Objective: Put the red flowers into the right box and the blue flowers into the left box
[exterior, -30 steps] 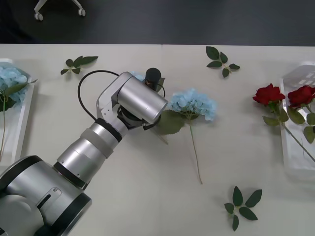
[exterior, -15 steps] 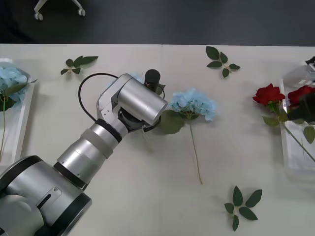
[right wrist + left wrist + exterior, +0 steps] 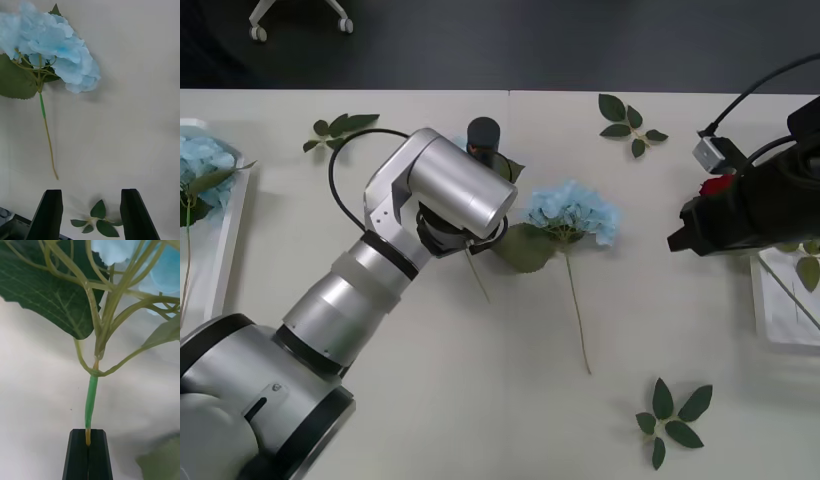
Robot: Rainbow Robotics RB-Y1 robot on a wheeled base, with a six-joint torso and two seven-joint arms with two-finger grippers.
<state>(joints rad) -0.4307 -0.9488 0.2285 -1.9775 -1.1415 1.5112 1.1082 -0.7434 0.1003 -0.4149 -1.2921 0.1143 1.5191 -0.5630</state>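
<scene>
My left gripper [image 3: 88,433] is shut on the thin green stem of a blue flower [image 3: 112,296], just below its leaves. In the front view that stem [image 3: 479,279] hangs out below the left wrist at the table's middle. A second blue flower [image 3: 572,212] lies flat on the table just to the right of it. My right gripper [image 3: 678,240] hovers open near the right side, its black fingers [image 3: 50,213] apart, facing that lying blue flower [image 3: 56,48]. A sliver of a red flower [image 3: 717,185] peeks from behind the right arm. A further blue flower [image 3: 200,160] lies in the left box [image 3: 230,260].
The right box [image 3: 780,330] sits at the right edge, partly under the right arm. Loose leaf sprigs lie at the far left [image 3: 340,128], far right [image 3: 628,122] and near right [image 3: 672,418]. A chair base stands on the floor beyond the table.
The right arm has swung in from the right edge and now covers the roses. The left arm has shifted slightly left, and the held stem now hangs out below its wrist.
</scene>
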